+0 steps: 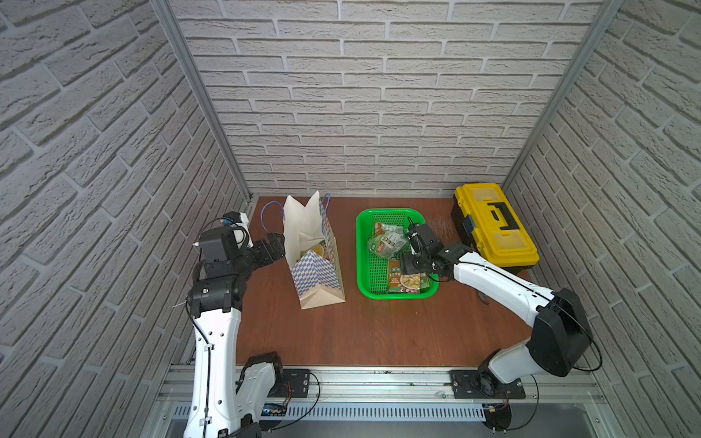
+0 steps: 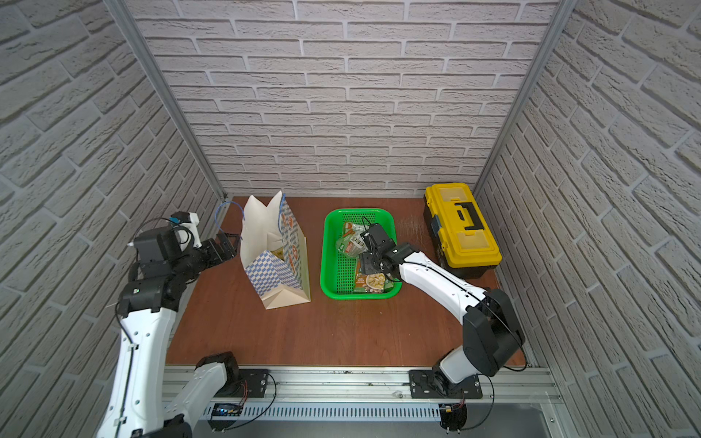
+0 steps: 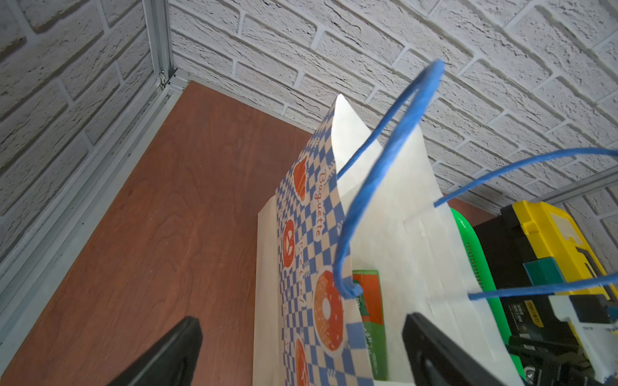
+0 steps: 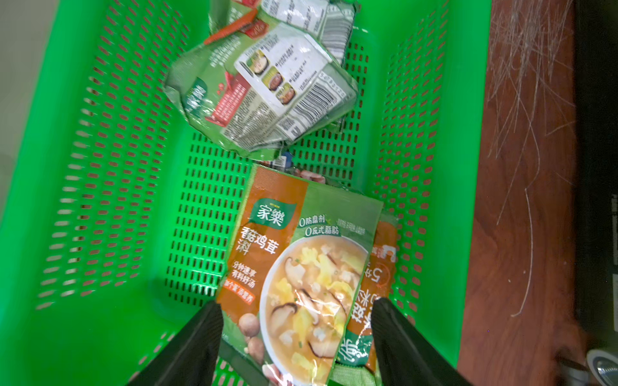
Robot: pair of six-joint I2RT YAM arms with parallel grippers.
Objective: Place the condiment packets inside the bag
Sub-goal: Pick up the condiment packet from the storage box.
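Right claw [image 4: 296, 305], jaws apart, hovered over the nearest condiment packet [image 4: 301, 267], its long axis running straight ahead between them; left claw [image 3: 302, 319] gaped beside the bag [image 3: 401, 234].

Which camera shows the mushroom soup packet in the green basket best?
The right wrist view: the mushroom soup packet is close, print readable. Both top views show it small. The left wrist view misses it.

"Baguette", "Pretzel" on bag [image 3: 394, 217], "家樂" on condiment packet [image 4: 301, 267]
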